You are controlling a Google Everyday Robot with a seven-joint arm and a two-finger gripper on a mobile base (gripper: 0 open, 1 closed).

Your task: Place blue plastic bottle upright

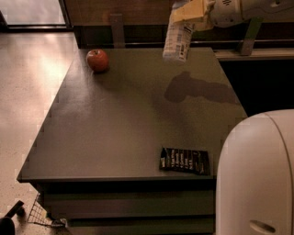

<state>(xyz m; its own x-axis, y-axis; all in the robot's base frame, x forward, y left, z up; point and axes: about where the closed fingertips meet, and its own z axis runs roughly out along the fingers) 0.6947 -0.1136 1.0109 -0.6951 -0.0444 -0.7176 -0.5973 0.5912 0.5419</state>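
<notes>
Bottle [177,41] held aloft, near-upright, clamped at top by claw [187,13], above tabletop [119,119] far edge. Grasp done; lowering, release judged left.

No wording can be read anywhere. The blue plastic bottle [178,41], gripped above the far side of the desk [115,124] by the pincer [190,11] at the view's top edge, carries a pale label whose dark print cannot be made out. The dark packet [184,160] near the desk's front edge shows a row of pale marks, equally illegible.
</notes>
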